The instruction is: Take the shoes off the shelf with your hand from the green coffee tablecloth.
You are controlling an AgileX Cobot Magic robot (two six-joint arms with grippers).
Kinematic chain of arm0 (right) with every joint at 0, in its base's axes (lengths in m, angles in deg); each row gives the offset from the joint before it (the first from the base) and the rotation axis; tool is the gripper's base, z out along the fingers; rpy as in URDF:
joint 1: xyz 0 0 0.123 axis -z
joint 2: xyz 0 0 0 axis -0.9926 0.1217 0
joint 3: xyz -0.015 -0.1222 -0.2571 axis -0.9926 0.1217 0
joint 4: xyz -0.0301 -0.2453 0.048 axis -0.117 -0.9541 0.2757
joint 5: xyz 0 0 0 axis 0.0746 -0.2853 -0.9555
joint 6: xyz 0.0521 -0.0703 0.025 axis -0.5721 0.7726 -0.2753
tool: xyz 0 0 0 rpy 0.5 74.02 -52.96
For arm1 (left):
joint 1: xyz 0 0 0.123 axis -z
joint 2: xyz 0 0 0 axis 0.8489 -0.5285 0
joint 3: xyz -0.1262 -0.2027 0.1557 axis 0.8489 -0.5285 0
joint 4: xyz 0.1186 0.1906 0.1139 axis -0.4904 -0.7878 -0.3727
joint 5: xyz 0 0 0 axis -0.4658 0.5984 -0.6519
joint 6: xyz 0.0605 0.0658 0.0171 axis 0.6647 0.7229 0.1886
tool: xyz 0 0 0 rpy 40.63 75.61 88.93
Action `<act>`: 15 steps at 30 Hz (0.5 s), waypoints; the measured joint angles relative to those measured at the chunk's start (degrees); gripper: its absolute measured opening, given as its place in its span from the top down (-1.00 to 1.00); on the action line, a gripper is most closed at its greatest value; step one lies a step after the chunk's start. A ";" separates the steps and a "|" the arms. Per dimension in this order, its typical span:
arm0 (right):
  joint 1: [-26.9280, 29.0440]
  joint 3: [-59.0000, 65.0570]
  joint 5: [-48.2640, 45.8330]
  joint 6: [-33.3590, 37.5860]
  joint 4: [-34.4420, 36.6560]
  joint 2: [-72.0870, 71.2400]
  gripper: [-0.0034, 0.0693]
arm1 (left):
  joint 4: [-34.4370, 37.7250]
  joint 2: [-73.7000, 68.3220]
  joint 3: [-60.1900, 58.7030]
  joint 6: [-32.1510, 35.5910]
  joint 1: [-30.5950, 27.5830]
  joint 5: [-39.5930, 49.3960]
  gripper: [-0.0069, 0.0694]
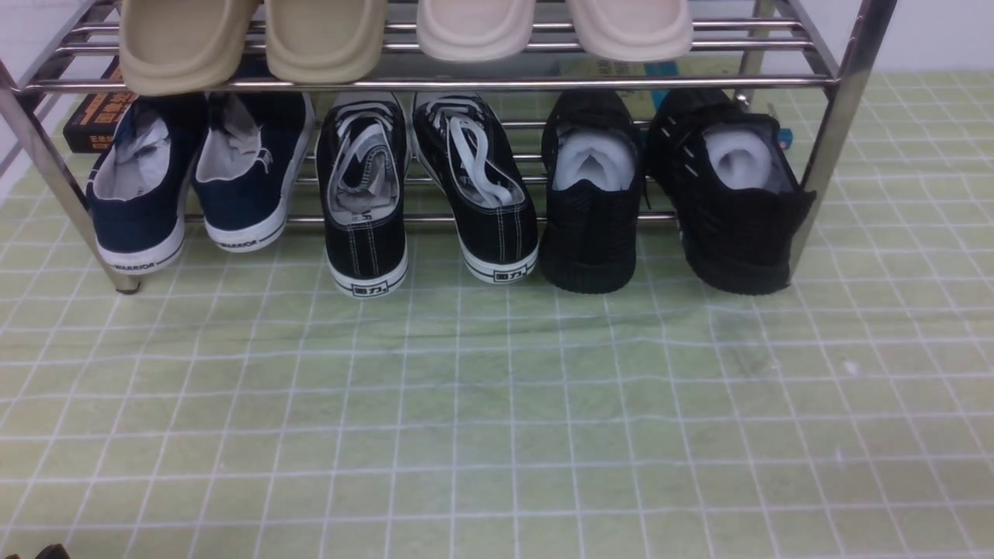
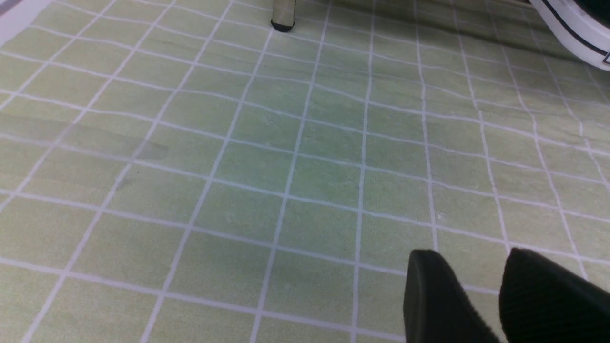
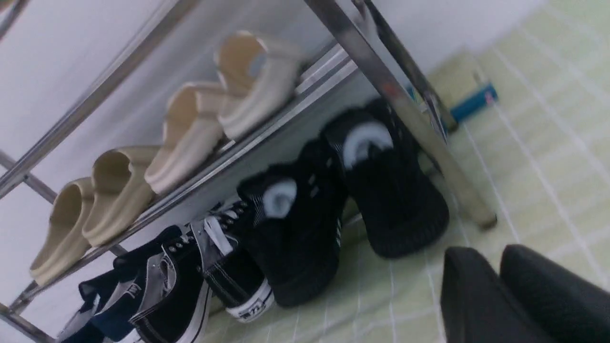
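Black fingers of the right gripper (image 3: 495, 255) fill the near corner of its wrist view, almost closed together and holding nothing. The left gripper (image 2: 476, 259) is over bare cloth, its fingers slightly parted and also empty.

Both all-black shoes (image 1: 594, 225) sit at the right end of the lower tier of the shelf (image 1: 842, 116) (white paper stuffed inside). Their heels point toward the front camera and jut out over the green coffee tablecloth (image 1: 497, 404), and the right one is against the right front leg. Just left of them stand black canvas sneakers (image 1: 365, 225) with white soles, then navy sneakers (image 1: 140, 210). Beige slides (image 1: 186, 39) and cream slides (image 1: 629, 27) lie on the upper tier.
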 joint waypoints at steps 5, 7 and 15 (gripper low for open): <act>0.00 -19.11 -15.32 9.59 -7.94 20.16 0.93 | 0.00 0.00 0.00 0.00 0.00 0.00 0.19; 0.00 -24.21 -23.70 9.54 -10.00 28.04 0.92 | 0.00 0.00 0.00 0.00 0.00 0.00 0.19; -0.27 -37.61 -38.95 14.19 -8.37 57.68 0.88 | -0.04 0.00 0.00 0.00 0.00 0.00 0.19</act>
